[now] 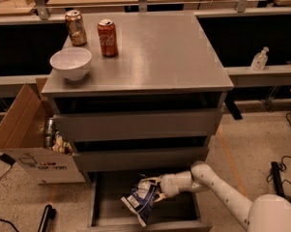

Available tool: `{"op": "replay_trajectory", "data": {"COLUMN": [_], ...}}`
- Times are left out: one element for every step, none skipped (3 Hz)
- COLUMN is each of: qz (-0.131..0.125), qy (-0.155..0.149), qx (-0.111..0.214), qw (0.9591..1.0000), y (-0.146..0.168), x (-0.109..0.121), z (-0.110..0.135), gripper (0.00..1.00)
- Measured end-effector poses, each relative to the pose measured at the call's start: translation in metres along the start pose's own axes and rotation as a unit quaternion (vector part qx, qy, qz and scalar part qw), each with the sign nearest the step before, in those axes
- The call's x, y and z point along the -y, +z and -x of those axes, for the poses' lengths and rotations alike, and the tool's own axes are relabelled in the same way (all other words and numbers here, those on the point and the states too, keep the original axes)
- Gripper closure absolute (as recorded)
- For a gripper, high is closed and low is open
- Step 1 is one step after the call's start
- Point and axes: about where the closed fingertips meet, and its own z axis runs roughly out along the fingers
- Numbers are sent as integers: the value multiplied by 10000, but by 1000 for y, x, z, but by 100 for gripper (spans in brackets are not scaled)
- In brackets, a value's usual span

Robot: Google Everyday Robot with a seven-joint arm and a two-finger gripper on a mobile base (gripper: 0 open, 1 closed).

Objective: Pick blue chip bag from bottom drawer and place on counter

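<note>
The bottom drawer point(106, 211) stands pulled open at the foot of the grey cabinet. My gripper point(153, 190) reaches in from the right on a white arm and is shut on the blue chip bag point(141, 201), a crumpled dark blue foil bag with white patches. The bag hangs tilted, lifted a little above the drawer floor near its middle. The counter point(159, 52) is the grey cabinet top above.
On the counter's left part stand a red soda can point(107, 37), a brownish can point(75, 27) and a white bowl point(70, 63). An open cardboard box point(29, 139) with cans sits left of the cabinet. Two upper drawers point(135, 124) are closed. Cables lie on the floor at right.
</note>
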Motion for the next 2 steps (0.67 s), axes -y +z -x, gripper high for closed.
{"op": "replay_trajectory", "data": {"qz": [4, -125], "qy": [-462, -1557], "qx": [195, 204], "qw": [9987, 9875], "y": [-9, -38], "x": [8, 34], "z": [28, 96], "gripper": [100, 100]}}
